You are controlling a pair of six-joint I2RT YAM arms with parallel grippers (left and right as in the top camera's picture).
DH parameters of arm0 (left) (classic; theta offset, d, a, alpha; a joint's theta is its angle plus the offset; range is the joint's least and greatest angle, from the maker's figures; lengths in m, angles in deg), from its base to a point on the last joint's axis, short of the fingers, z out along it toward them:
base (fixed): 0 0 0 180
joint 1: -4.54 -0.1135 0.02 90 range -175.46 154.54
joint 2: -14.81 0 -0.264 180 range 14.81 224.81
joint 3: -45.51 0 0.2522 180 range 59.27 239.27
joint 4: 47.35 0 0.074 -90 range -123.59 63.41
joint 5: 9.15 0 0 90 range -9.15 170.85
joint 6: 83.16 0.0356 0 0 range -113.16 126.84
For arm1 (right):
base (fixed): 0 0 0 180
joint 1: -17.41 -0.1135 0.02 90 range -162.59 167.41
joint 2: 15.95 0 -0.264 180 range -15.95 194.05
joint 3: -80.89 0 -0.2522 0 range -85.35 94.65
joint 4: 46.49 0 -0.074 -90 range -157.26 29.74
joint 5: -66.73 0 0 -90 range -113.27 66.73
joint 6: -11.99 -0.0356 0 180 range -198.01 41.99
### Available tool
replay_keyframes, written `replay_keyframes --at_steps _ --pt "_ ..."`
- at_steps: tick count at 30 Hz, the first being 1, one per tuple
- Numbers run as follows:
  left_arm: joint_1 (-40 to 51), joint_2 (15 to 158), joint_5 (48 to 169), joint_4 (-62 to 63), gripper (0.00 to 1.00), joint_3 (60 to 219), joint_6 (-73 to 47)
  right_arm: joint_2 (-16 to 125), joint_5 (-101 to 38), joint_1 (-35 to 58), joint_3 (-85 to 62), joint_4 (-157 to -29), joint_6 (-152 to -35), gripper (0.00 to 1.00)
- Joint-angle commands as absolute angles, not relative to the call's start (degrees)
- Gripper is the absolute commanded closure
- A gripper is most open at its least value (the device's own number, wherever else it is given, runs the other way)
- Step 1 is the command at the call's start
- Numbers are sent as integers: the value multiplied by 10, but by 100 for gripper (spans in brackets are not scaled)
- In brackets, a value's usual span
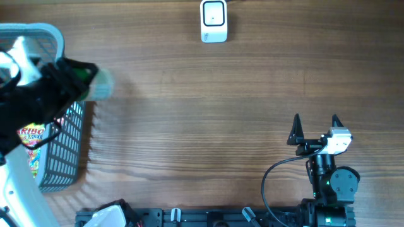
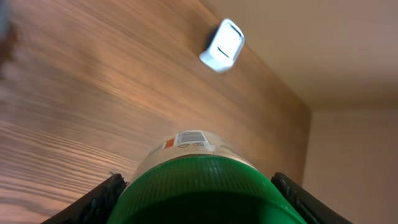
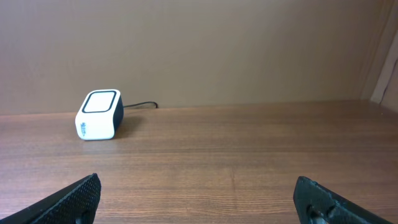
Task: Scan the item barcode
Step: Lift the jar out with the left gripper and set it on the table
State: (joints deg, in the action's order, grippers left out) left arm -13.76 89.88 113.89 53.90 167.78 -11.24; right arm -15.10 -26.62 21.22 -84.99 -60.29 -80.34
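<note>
Left gripper (image 2: 199, 202) pinches jar (image 2: 186, 152) by green lid (image 2: 205, 180) nr left edge of table (image 1: 202, 126), beside basket (image 1: 60, 38); right gripper (image 1: 315, 123) spread, idle. Scanner (image 1: 214, 21) at far edge, well apart: lid grip may slip en route, or barcode (image 2: 190, 138) may face away.

Wood-grain table (image 1: 208, 113), pale mesh basket (image 1: 63, 157) at its left edge, candy packet (image 1: 30, 135) inside, beige wall (image 3: 249, 50) behind
</note>
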Motion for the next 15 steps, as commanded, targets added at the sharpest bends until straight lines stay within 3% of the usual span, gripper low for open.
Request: replay_keyframes --at_steps 1,8,15 --pt "-54 890 1157 532 33 1689 -124 -155 -259 210 -851 -602 -810 0" --pt "123 908 1053 451 33 1688 -225 -155 -259 210 -851 -602 -810 0" --pt "253 1022 938 407 33 1688 -271 -155 -259 210 -851 -602 -810 0"
